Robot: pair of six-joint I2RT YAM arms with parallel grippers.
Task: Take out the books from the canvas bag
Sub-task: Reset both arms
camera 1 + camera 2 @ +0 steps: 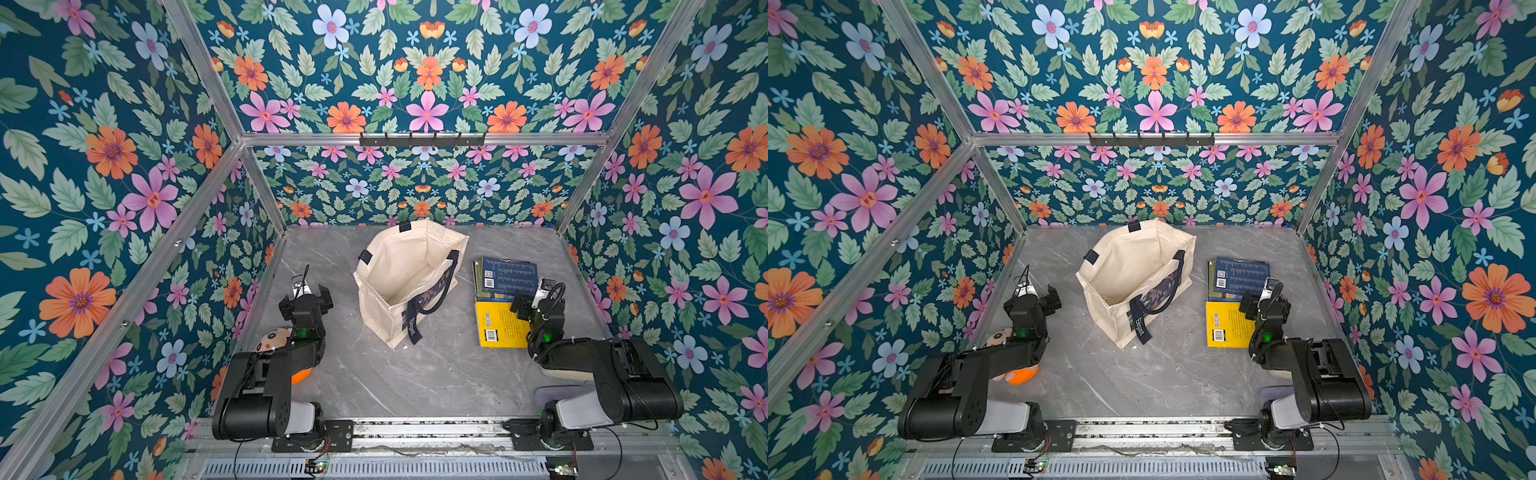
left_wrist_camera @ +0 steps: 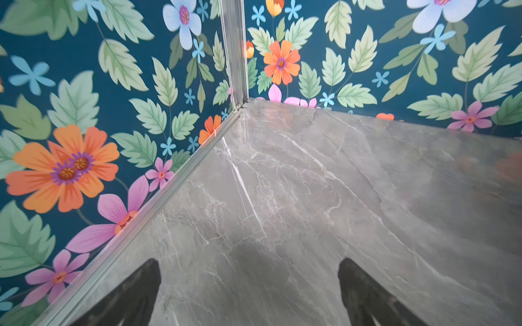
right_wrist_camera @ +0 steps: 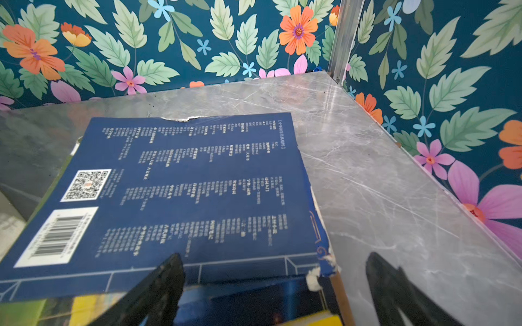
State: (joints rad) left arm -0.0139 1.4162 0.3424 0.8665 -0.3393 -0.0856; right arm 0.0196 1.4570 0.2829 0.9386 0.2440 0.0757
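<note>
Right gripper: the right gripper (image 1: 534, 305) has its jaws wide apart and holds nothing. It hangs low over the right edge of the books.
Left gripper: the left gripper (image 1: 306, 300) also has its jaws wide apart and empty, above bare table (image 1: 415, 374).
Books: the books (image 1: 505, 278) lie stacked flat on the table, directly under and ahead of the right gripper. A dark blue book (image 1: 1241, 274) is on top. A yellow book (image 1: 498, 326) lies flat at the stack's nearer edge, beside the right wrist.
Canvas bag: the canvas bag (image 1: 409, 282) stands between the two grippers, mouth open upward and cream lining showing. It is to the left of the right gripper and apart from the books.
Around: a plush doll (image 1: 274, 338) lies behind the left gripper, partly hidden under that arm. Floral walls (image 1: 124, 166) close in three sides.
Only in the right wrist view: one finger (image 3: 166, 282) is over the blue cover and the other over grey table. The QR code, the barcode and a torn corner (image 3: 319, 275) of the cover also show.
Only in the left wrist view: the jaws frame nothing but table and the far wall corner (image 2: 240, 104).
Only in the top views: the doll.
</note>
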